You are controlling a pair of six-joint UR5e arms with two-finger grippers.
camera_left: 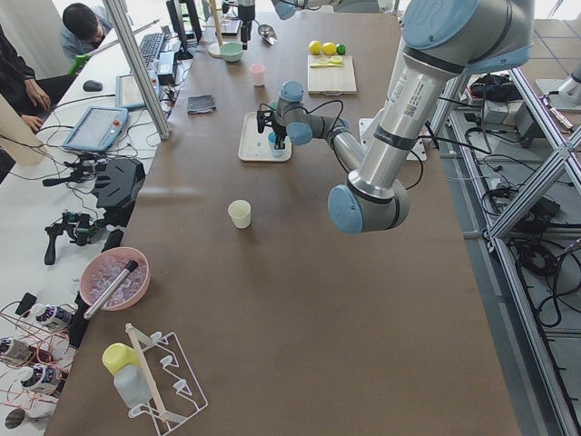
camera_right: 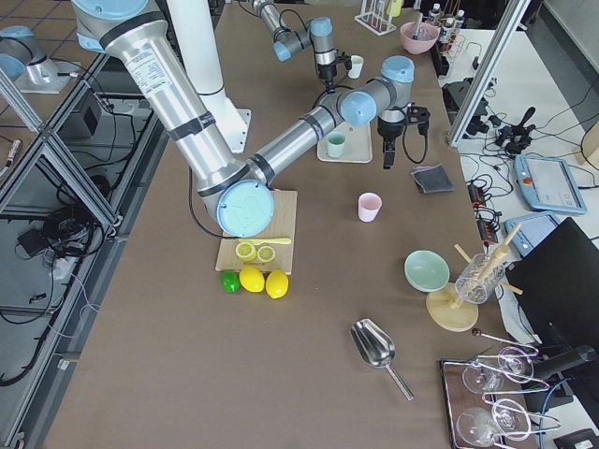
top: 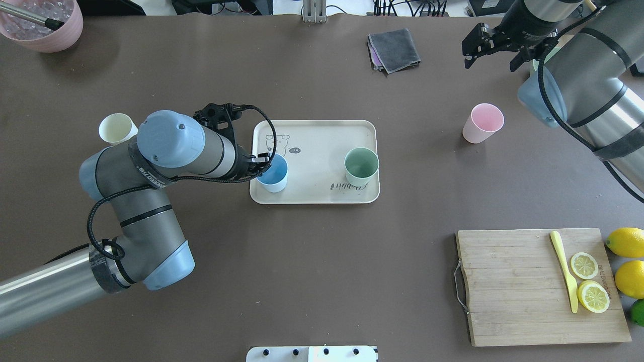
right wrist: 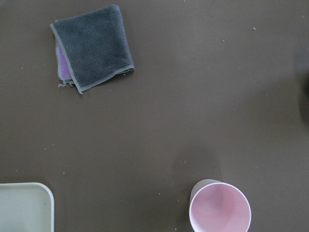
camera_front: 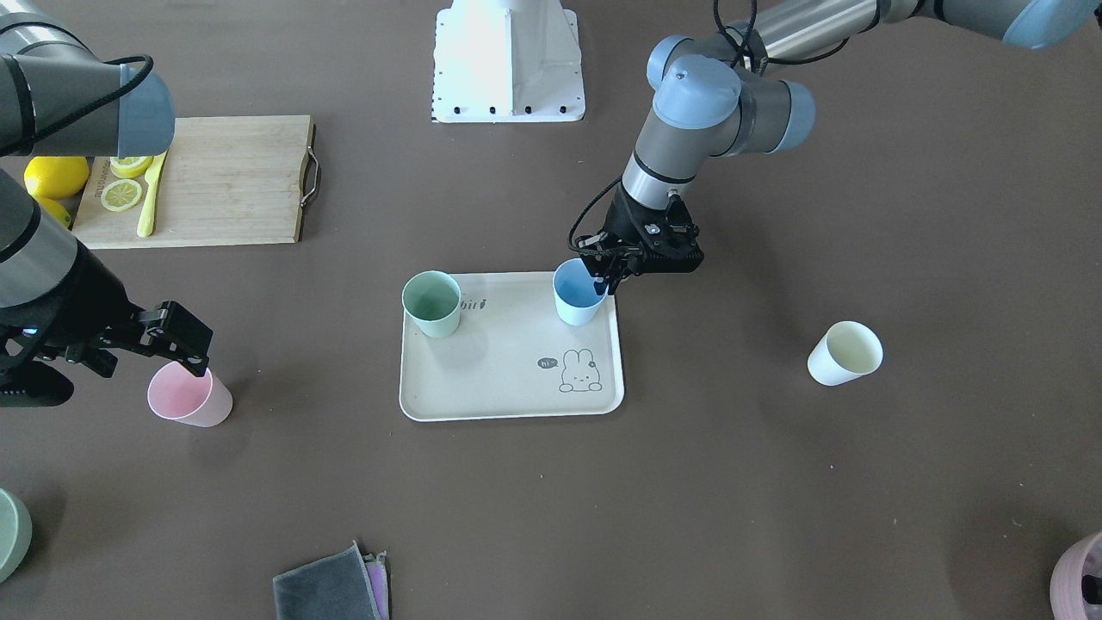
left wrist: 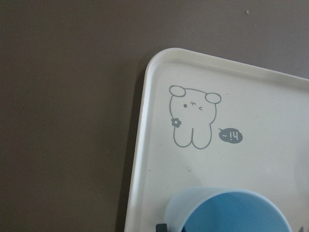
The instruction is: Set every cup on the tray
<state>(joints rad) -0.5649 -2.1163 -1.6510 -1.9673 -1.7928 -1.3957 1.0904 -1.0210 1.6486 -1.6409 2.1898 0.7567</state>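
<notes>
The beige tray (top: 322,141) lies mid-table with the sage green cup (top: 361,166) and the light blue cup (top: 273,173) standing upright on it. My left gripper (camera_front: 603,277) is shut on the blue cup (camera_front: 577,293); its fingertips (left wrist: 161,226) show at the cup's left side in the left wrist view. The pink cup (top: 483,123) stands on the table to the tray's right. My right gripper (top: 490,60) hovers open above and beyond it, holding nothing. The cream cup (top: 117,129) stands off the tray on the left, beside my left arm.
A wooden cutting board (top: 513,286) with lemon slices and a yellow knife lies near right, lemons (top: 626,241) beside it. A folded grey cloth (top: 395,49) sits at the far side. A mauve pot (top: 43,25) stands far left. A green round item (camera_front: 10,532) shows at the edge.
</notes>
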